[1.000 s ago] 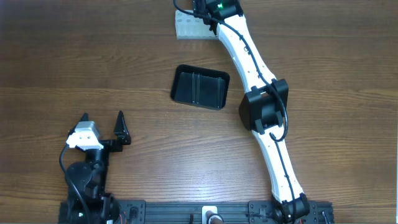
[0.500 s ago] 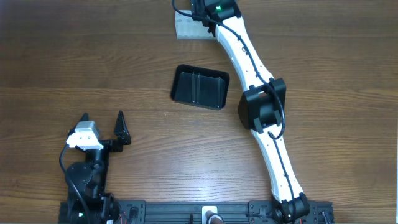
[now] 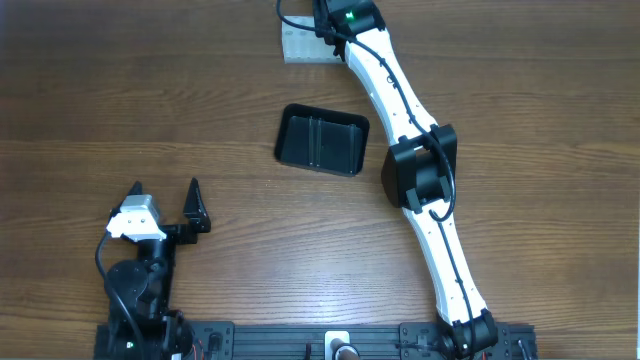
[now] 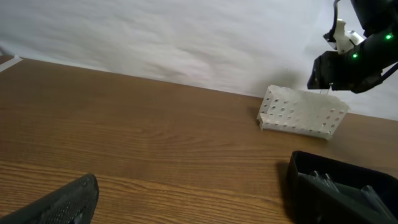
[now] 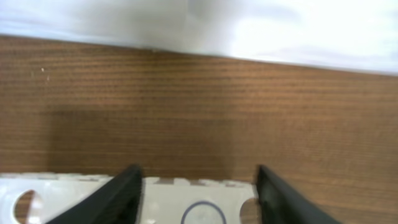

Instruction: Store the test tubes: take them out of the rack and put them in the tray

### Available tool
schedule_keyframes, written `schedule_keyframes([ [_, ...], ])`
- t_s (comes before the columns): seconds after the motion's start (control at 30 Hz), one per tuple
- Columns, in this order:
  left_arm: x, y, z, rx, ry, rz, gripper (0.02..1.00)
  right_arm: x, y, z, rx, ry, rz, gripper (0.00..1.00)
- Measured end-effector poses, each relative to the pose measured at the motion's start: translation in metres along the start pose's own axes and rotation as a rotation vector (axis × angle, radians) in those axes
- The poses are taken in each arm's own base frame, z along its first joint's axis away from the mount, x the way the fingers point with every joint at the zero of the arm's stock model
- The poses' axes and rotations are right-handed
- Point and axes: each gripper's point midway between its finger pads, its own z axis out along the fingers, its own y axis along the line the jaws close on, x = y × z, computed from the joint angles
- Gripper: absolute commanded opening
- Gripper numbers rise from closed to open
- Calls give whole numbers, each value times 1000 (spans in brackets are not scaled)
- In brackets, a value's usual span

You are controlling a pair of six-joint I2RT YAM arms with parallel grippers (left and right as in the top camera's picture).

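I am working the pick-up step: the right hand (image 5: 196, 186) is hanging over the far end of the white rack (image 3: 300, 45), which is standing at the back of the worktop (image 3: 520, 120). Its fingers (image 5: 124, 190) are about half open and holding nothing. They are standing one on each side of a round rim that I am taking for the mouth of a test tube (image 5: 203, 213) sitting in its hole. From the left wrist view the same hand is showing just above the rack's far corner. I am reading it as close over the rack, but I cannot tell whether it is touching it.

The black tray (image 3: 322, 140) is lying near the middle of the worktop, between the rack and the arm bases. I cannot tell whether any tubes are lying in it. The left hand (image 3: 164, 190) is resting well apart at the near left, fingers wide and holding nothing.

Next, I judge, I am needing to centre the fingers on that rim, go down enough to catch the glass below the lip, close gently, then lift straight up so the tube is not binding in its hole.
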Motion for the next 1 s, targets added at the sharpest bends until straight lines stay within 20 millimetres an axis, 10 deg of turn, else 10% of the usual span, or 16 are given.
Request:
schedule_keyframes([
  [0.37,0,0,0,0,0,0,998,0,2,-1,-2,-1,1,200],
  [1.0,0,0,0,0,0,0,998,0,2,-1,0,-1,-3,97],
])
